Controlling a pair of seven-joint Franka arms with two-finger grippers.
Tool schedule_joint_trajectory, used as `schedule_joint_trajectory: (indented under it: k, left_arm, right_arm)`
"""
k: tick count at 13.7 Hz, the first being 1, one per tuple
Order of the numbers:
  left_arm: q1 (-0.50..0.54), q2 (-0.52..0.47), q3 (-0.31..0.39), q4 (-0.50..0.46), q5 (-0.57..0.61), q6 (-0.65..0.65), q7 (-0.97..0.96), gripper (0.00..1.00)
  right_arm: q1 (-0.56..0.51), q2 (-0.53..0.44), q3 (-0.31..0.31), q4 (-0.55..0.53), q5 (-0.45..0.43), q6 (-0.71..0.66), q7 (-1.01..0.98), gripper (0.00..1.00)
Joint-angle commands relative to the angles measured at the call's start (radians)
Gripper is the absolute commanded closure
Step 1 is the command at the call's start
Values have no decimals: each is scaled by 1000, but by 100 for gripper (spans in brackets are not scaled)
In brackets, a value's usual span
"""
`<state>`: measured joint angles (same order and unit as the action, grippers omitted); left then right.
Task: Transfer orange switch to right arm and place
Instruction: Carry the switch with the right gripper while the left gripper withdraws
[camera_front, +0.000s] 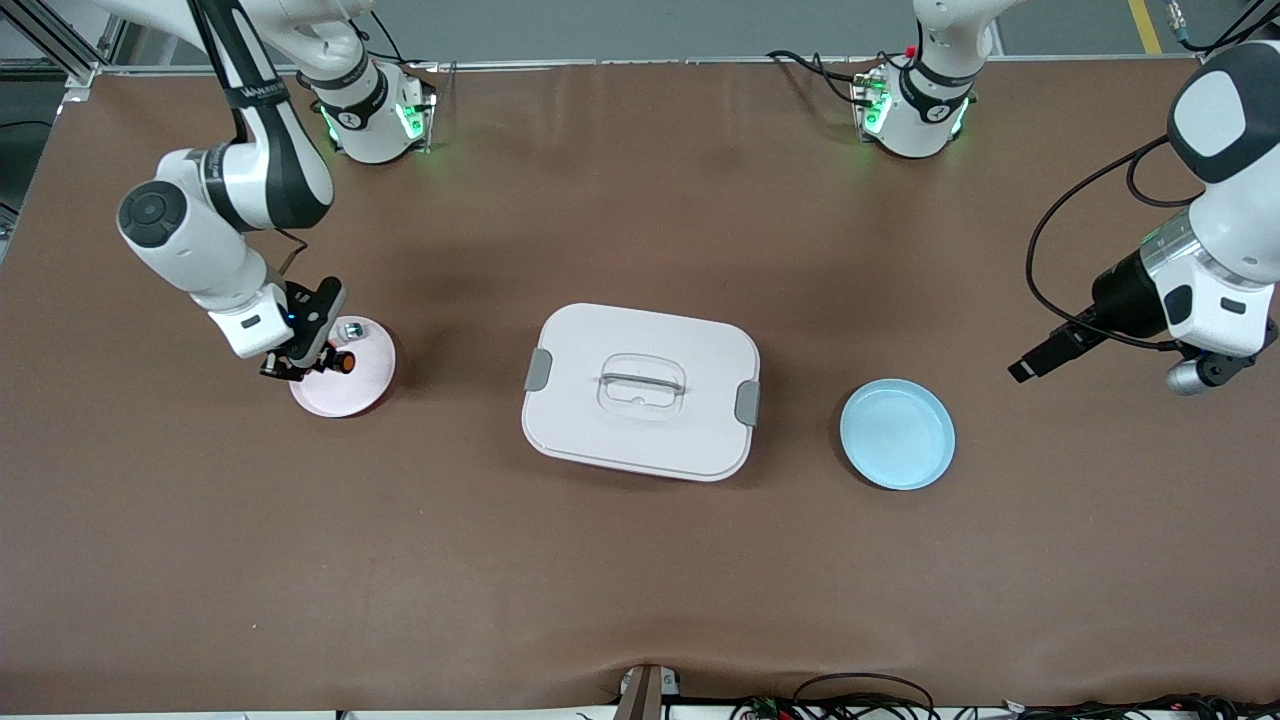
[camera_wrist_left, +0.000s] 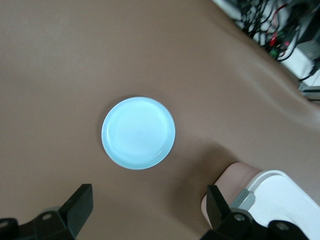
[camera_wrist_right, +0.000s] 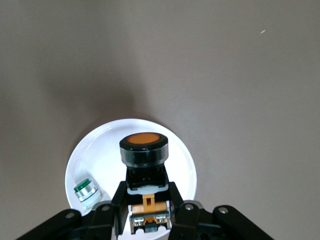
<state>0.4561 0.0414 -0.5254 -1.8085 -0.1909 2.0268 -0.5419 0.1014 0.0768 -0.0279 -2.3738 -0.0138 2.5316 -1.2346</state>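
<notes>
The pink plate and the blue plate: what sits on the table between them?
A white lidded box with grey latches sits between the pink plate and the blue plate, as the front view shows.

Two plates: one pink plate (camera_front: 350, 398) under the right gripper (camera_front: 300, 368), one light blue plate (camera_front: 897, 434) near the left gripper (camera_wrist_left: 147, 212); one lidded white box (camera_front: 641, 391); two switches, one orange switch (camera_wrist_right: 144, 150), one seemingly green-capped part (camera_wrist_right: 86, 191); two grippers.
</notes>
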Motion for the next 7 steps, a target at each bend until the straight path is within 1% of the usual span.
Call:
schedule_joint_trajectory:
  k: [1, 3, 4, 6, 7]
  left_arm:
    - [10, -63, -4, -28, -25, 56, 25, 0]
    - [10, -63, -4, -25, -10, 79, 23, 0]
    - [10, -58, -4, -17, 25, 79, 25, 0]
    - [9, -52, -13, -14, 140, 73, 57, 0]
    - [10, -51, -15, -15, 151, 69, 109, 0]
  right_arm:
    - [-22, 53, 14, -15, -61, 71, -14, 100]
    - [-42, 93, 14, -22, -80, 108, -19, 100]
    - [-43, 106, 14, -28, -93, 116, -19, 100]
    - [-43, 118, 14, -47, -101, 153, -19, 100]
    - [-49, 133, 14, -47, -121, 160, -20, 100]
